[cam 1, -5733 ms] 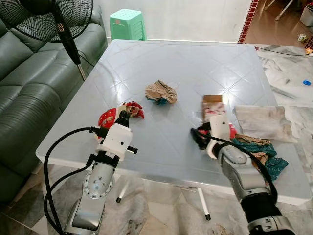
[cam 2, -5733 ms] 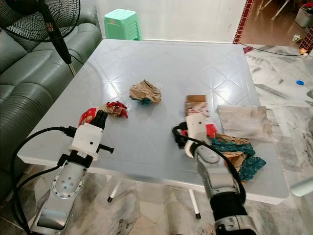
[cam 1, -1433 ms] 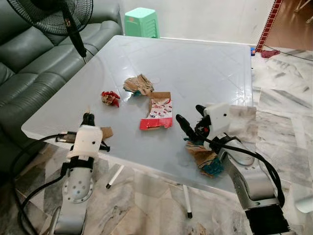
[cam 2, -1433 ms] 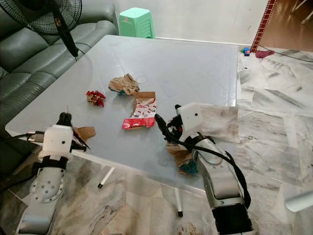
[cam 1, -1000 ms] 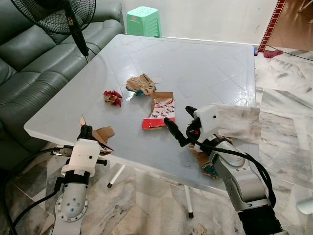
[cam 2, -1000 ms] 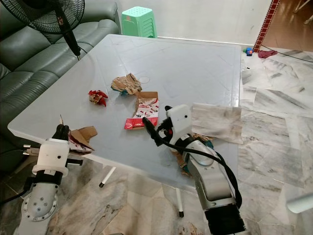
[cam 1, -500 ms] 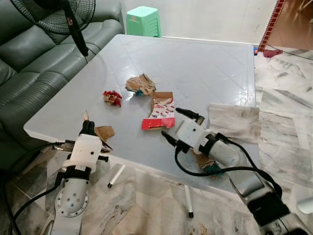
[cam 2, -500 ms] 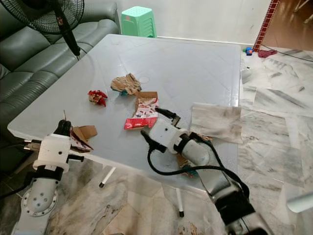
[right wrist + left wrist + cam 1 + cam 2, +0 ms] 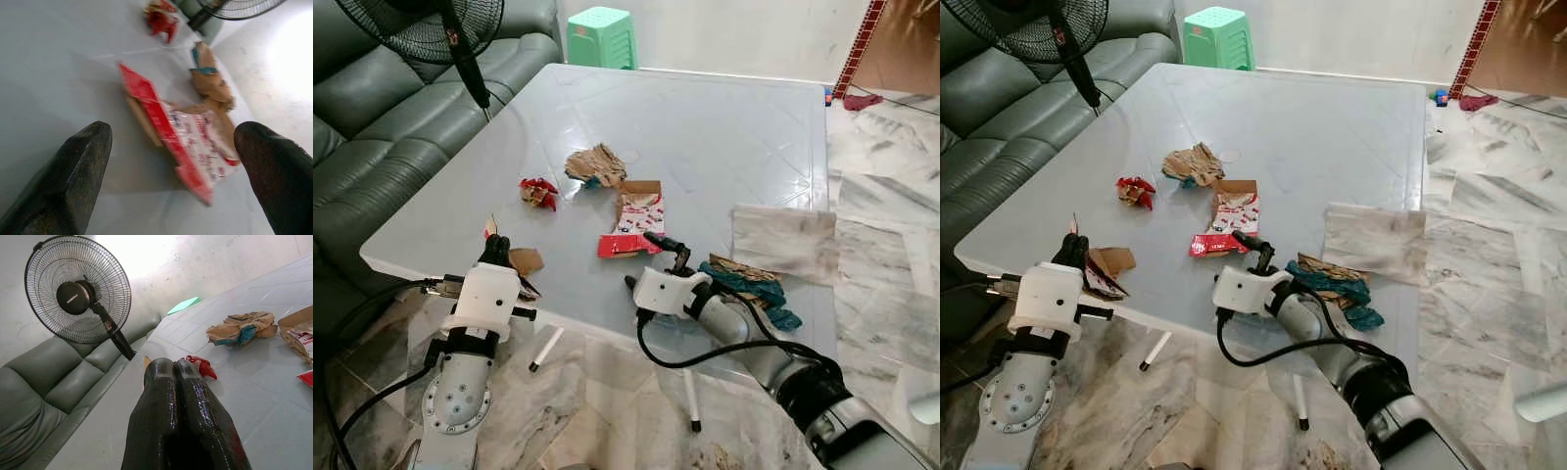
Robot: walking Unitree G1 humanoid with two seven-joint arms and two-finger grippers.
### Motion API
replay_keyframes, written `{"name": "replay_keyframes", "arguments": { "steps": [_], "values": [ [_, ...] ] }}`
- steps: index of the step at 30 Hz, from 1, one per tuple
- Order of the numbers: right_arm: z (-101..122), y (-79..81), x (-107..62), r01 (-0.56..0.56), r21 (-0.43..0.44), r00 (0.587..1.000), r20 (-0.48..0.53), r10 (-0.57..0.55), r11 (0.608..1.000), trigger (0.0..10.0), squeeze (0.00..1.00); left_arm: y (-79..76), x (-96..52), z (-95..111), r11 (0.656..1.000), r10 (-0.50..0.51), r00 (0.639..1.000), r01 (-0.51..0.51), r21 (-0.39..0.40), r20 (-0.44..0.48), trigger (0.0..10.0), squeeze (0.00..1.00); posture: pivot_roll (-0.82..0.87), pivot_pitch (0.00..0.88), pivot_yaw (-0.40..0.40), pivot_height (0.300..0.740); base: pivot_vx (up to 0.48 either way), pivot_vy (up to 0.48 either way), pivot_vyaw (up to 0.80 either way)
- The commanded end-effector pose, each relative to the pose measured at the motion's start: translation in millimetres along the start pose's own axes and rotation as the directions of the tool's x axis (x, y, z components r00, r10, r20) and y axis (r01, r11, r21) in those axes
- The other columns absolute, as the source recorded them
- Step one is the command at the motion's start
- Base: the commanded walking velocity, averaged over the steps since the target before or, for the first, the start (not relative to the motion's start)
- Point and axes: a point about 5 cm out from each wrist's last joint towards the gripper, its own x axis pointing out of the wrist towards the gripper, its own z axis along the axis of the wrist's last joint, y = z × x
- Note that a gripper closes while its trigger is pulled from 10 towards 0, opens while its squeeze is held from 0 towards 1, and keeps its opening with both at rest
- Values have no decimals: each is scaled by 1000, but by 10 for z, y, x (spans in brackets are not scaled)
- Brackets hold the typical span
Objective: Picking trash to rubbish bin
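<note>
Grey table fills middle of frame, green sofa at left.

Right gripper low centre, fingers wide apart, aimed at red-white packet just ahead. Best: slide forward, straddle packet edge, then squeeze.

Left gripper lower left, fingers pressed together on brown card scrap.

Crumpled paper, red wrapper farther up table. No bin seen, so nothing binned yet.

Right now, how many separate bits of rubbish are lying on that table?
5: a red wrapper, a crumpled brown paper, a red-and-white packet mid-table, a brown scrap at the left fingers, and a teal-and-brown heap near the right edge.
</note>
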Motion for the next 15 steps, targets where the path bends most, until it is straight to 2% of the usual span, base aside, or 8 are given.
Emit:
{"name": "replay_keyframes", "arguments": {
  "steps": [1, 8, 12, 15],
  "values": [
    [10, -11, 48, 21, -25, 1000, -2, -21, 999, 10000, 0, 21, -17, 14, 1000, -9, 1000, 9, 9, -3, 0, 0, 137, 140, 33, 740, 0, 0, 0],
    [-39, -178, 165, 122, -61, 991, -49, -125, 991, 10000, 0, 28, -47, 43, 1000, -15, 1000, 15, 10, -11, 0, 0, 148, 156, 34, 740, 0, 0, 0],
    [-54, -211, 184, 130, -81, 989, -65, -136, 988, 10000, 0, 24, -63, 53, 1000, -17, 1000, 17, 10, -12, 0, 0, 156, 160, 33, 740, 0, 0, 0],
    [-81, -175, 203, 116, -92, 988, -88, -124, 989, 10000, 0, 35, -75, 49, 1000, -16, 1000, 16, 11, -18, 0, 0, 163, 160, 30, 740, 0, 0, 0]
  ]
}}
